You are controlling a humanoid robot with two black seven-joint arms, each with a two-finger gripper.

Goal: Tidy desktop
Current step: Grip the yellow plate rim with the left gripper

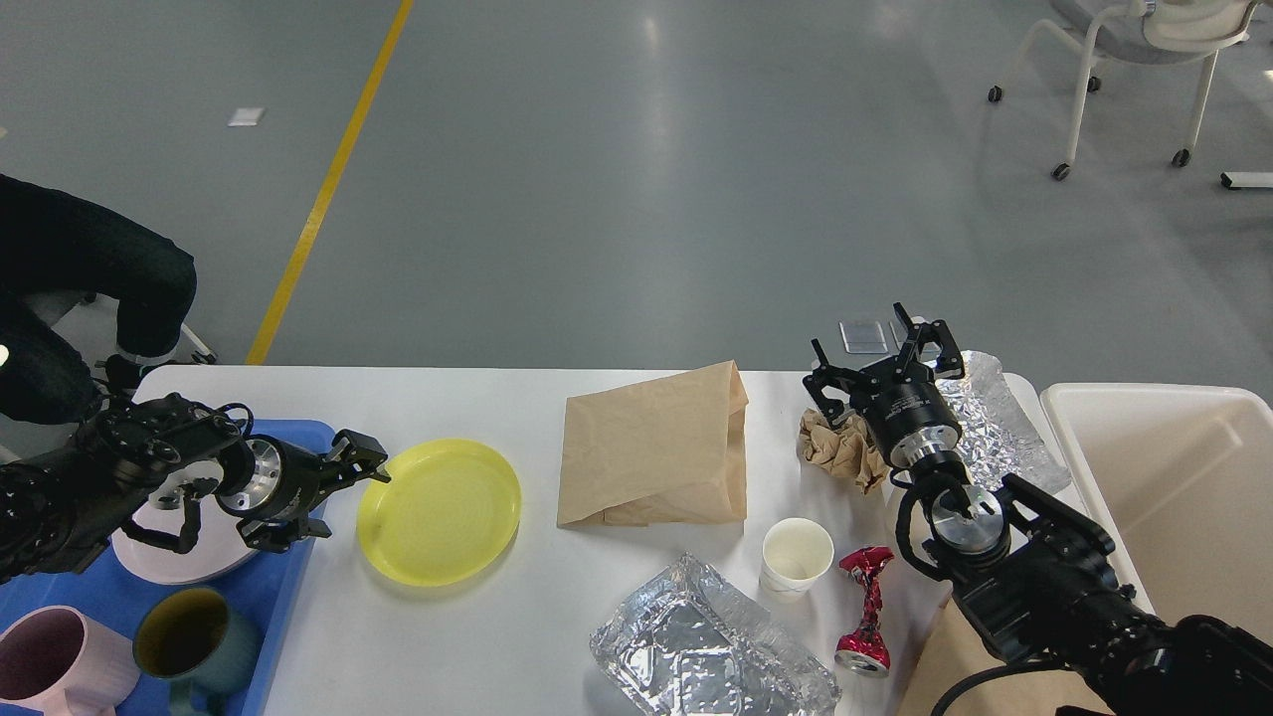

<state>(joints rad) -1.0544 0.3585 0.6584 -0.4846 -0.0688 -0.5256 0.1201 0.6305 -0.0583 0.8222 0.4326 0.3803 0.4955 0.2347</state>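
While poised over desktop (517, 636), right claw (880, 363) spread; left claw (338, 487) angled steeply down, open

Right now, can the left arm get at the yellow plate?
Probably yes. The left gripper is open, empty and sits just left of the yellow plate, at the blue tray's edge. Nothing lies between them on the desktop; the paper bag is beyond the plate.

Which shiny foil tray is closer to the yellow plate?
The foil tray at the table's front edge, beside the paper cup. The other foil tray lies far right by the bin.
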